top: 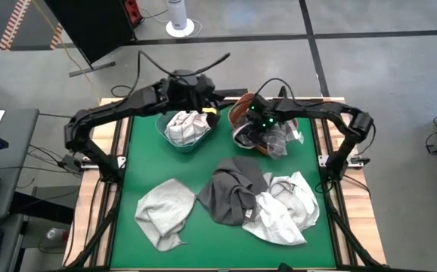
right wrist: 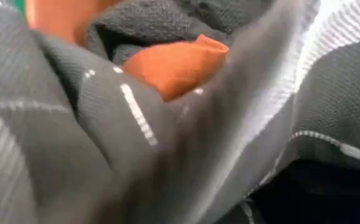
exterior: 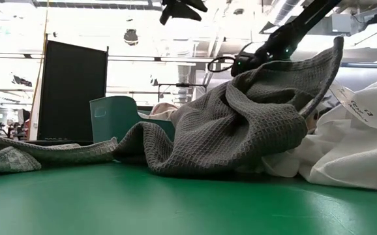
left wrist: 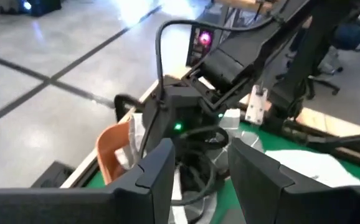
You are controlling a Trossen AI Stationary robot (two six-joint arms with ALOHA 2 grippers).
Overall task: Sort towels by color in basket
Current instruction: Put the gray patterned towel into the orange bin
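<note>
The right claw (top: 258,125) is down in the orange basket (top: 237,113), pressed into a dark checked towel (top: 279,140); whether its fingers grip the cloth I cannot tell. The left claw (top: 209,98), part open and empty, hangs beside the teal basket (top: 165,136) holding a white towel (top: 186,125). 3 towels lie on the desk (top: 203,234) in front of the orange basket, and the right arm looks nearer the dark grey towel (top: 233,193).

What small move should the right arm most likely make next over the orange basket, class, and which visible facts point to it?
Probably lift the right claw clear of the orange basket. It sits low among the dark cloths already lying there, while the dark grey towel, light grey towel and white towel lie unsorted on the mat. The left claw is over the teal basket.
</note>
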